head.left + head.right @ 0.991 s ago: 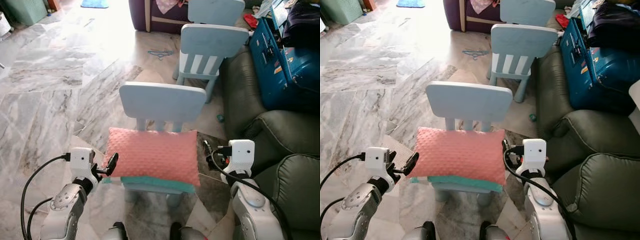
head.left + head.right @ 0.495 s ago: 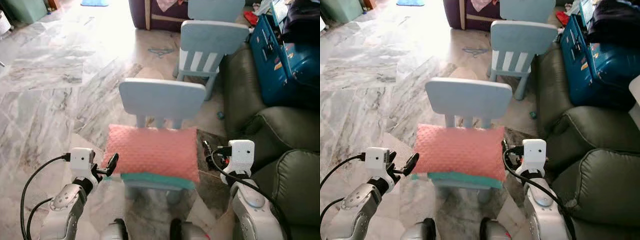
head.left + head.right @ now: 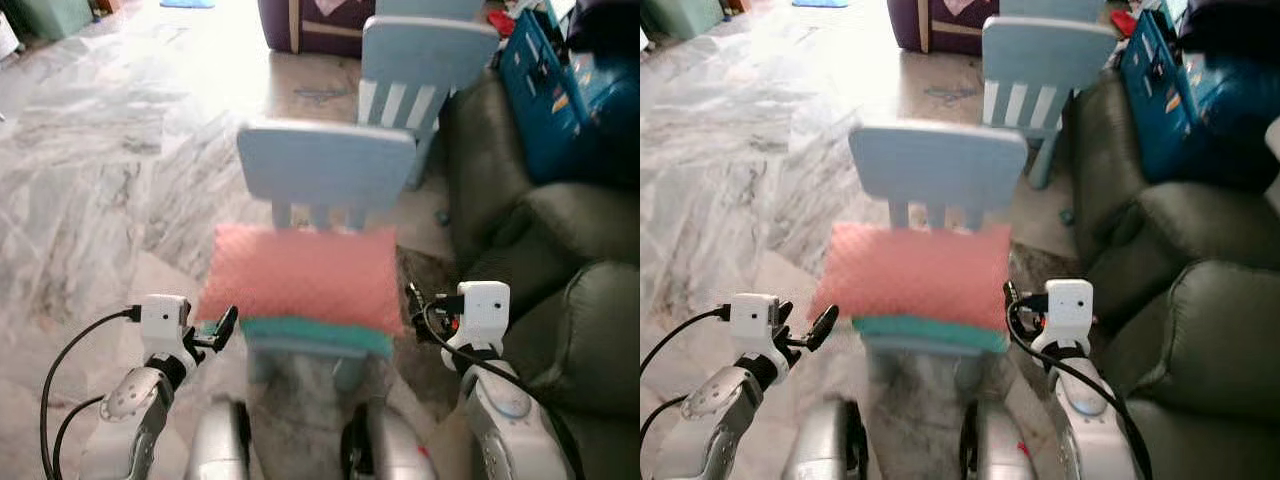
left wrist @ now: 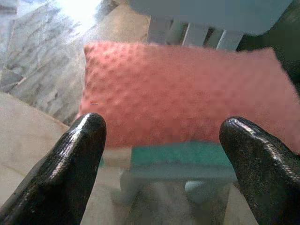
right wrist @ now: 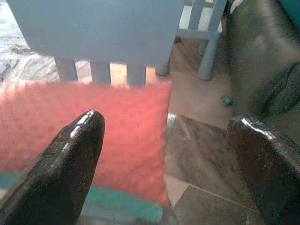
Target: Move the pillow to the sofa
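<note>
The pillow (image 3: 300, 275) lies flat on the seat of the near chair (image 3: 325, 170), on top of a green cushion (image 3: 315, 335), its long side toward me. The sofa (image 3: 560, 260) is just to my right.

My left hand (image 3: 222, 328) sits just off the pillow's left end, my right hand (image 3: 412, 298) just off its right end. Both are spread wide and hold nothing; in each wrist view the fingers (image 4: 70, 168) frame the pillow with a broad gap.

The step, as I judge it, is closing in for a two-sided pinch. To do it well I should:

- bring both hands in level, at the height of the pillow and above the green cushion, so I don't catch that too;
- take each short end near its middle, so the pillow doesn't sag or twist;
- close both together, firmly, since soft stuffing gives;
- lift straight up clear of the chair back before swinging right.

The eye views are blurred, so exact gaps are hard to read.
</note>
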Controlling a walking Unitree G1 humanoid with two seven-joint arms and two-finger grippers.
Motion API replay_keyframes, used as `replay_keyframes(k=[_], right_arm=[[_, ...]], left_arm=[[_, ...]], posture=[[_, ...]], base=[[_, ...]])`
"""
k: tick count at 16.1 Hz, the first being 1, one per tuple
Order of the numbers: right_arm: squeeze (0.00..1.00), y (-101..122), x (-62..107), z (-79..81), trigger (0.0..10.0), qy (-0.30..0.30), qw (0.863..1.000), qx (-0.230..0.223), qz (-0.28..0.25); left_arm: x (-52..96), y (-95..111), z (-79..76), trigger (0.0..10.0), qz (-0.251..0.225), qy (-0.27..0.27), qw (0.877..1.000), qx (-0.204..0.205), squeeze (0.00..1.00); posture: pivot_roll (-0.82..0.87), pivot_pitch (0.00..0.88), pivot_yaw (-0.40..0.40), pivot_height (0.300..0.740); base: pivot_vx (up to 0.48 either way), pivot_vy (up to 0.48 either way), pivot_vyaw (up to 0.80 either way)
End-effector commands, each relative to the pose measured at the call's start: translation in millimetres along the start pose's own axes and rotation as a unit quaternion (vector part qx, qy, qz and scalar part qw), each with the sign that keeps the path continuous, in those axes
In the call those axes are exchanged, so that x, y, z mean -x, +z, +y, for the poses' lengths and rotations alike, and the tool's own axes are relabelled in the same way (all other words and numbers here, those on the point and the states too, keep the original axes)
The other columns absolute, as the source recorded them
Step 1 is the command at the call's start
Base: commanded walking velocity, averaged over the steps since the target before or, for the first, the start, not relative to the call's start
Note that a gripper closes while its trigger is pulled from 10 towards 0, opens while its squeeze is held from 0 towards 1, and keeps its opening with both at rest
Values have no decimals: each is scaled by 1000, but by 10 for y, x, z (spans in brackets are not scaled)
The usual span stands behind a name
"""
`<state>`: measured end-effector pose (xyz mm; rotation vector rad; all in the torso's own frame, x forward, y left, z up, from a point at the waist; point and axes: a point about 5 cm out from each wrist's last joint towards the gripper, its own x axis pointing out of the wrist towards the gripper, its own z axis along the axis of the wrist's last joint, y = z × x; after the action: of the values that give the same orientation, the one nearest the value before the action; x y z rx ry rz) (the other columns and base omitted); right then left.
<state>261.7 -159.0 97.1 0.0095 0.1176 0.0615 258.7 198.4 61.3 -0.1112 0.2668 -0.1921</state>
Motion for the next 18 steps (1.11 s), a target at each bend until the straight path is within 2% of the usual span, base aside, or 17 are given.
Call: replay_keyframes(k=[1, 18], right_arm=[[0, -16, 30, -6, 10000, 1, 1000, -1, 5], [0, 12, 18, -19, 10000, -2, 1000, -2, 1]], left_arm=[[31, -53, -2, 10000, 13, 2, 1000, 0, 0], [20, -43, 27, 10000, 14, 11, 1000, -5, 0]], posture=[[-59, 254, -27, 579], [-62, 259, -27, 571]], base=[[0, 0, 0], [0, 0, 0]])
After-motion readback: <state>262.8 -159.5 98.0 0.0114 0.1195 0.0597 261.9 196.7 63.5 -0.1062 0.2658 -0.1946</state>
